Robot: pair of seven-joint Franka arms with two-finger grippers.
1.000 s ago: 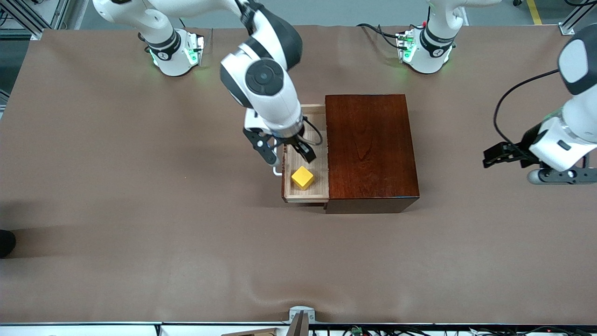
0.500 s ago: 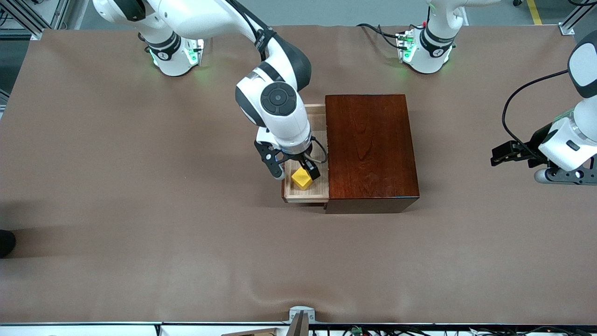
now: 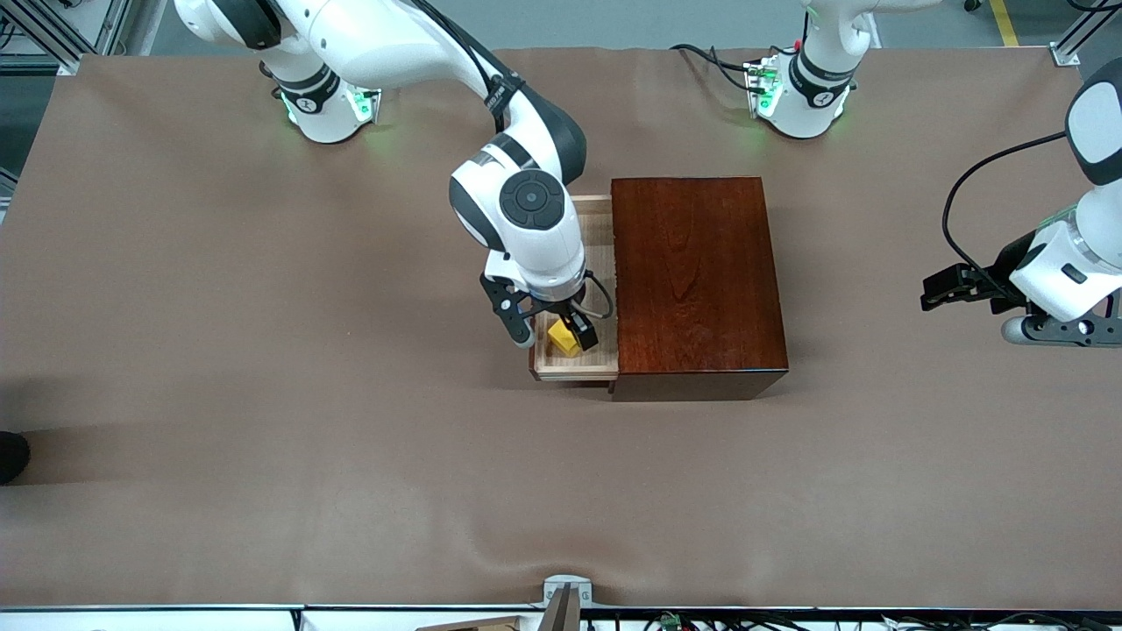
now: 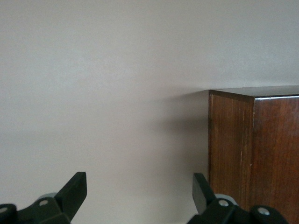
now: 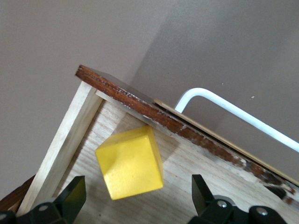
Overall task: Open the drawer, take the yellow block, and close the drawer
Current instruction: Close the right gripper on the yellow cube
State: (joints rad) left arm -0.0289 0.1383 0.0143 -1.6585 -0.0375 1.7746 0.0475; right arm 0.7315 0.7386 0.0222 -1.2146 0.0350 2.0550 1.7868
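The dark reddish-brown box [image 3: 697,280] stands mid-table with its light-wood drawer [image 3: 605,226] pulled out toward the right arm's end. The yellow block [image 3: 562,338] lies in the drawer near its front-camera end. My right gripper [image 3: 552,331] is open and lowered into the drawer, one finger on each side of the block. In the right wrist view the block [image 5: 131,162] sits between the open fingertips [image 5: 74,191], beside the drawer wall and the white handle [image 5: 233,116]. My left gripper [image 3: 947,289] is open and waits off toward the left arm's end; its wrist view shows the box [image 4: 254,149].
The brown table cover [image 3: 263,350] stretches wide on all sides of the box. The arm bases stand along the table edge farthest from the front camera. A small metal fitting [image 3: 565,592] sits at the nearest table edge.
My right gripper moved along the drawer toward the front camera and came down around the yellow block, fingers still open. The left arm shifted slightly.
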